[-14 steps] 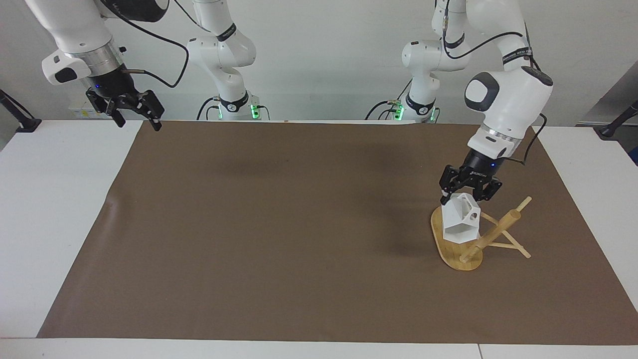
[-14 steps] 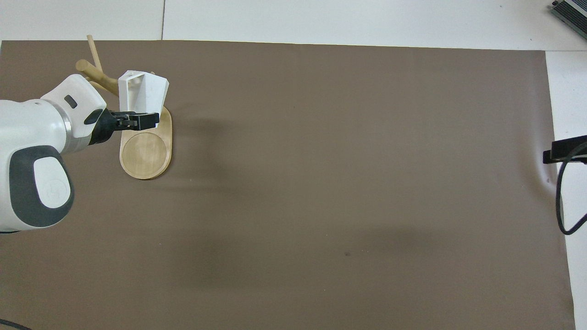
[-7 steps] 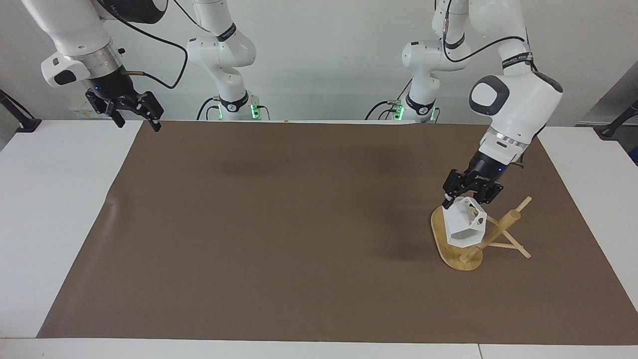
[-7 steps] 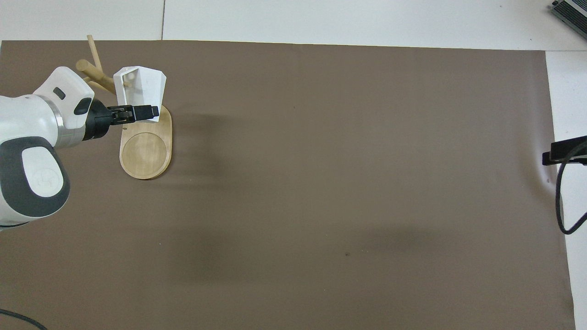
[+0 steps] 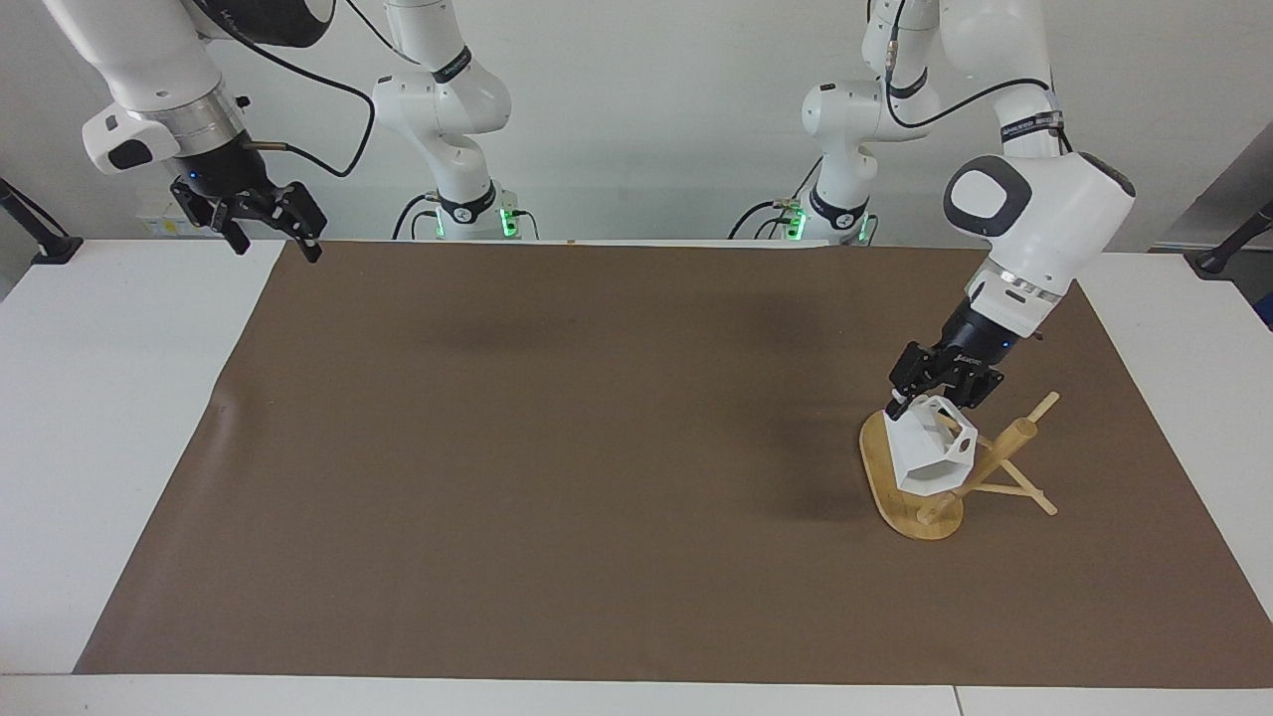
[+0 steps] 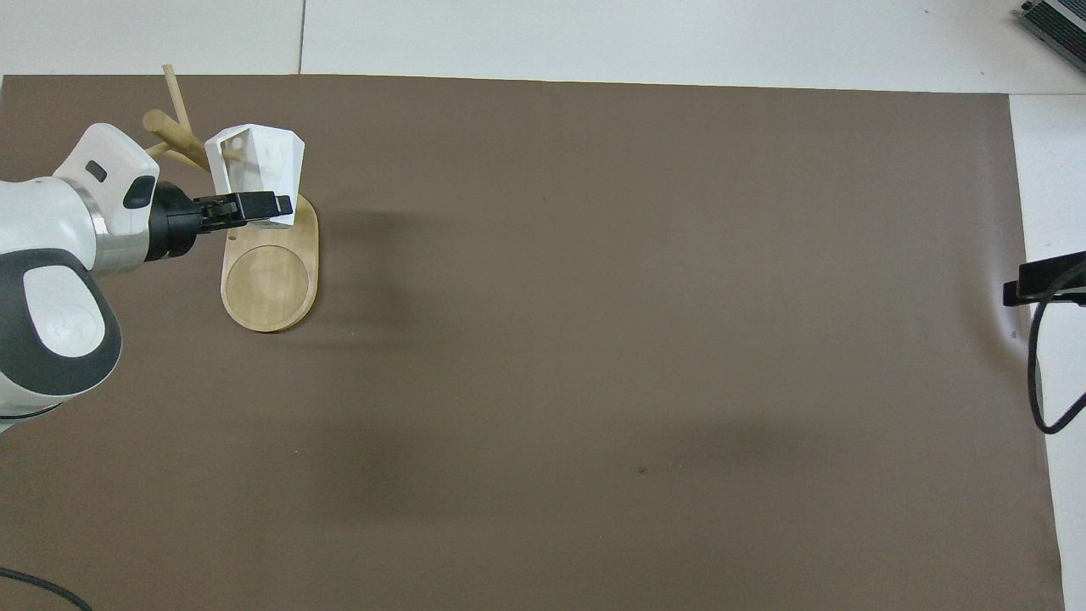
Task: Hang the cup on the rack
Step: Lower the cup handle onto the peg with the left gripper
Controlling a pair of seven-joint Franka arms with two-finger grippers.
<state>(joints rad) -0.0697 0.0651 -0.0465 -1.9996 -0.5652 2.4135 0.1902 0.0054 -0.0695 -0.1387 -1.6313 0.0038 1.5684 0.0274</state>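
Left hand clamps the tilted cup over the rack; right hand waits, spread wide; peg contact hidden.

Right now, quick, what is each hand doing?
Left hand: shut on the white cup, over the bamboo mug rack.
Right hand: open, empty, waiting.

Even, bright light is falling on my table from above, and nothing is blowing out into glare. My left arm is casting a soft, blurred shadow on the brown mat beside the rack, and fainter smudges are lying across the mat's middle. Both views are staying sharp to their edges, with no motion blur showing on my arms.
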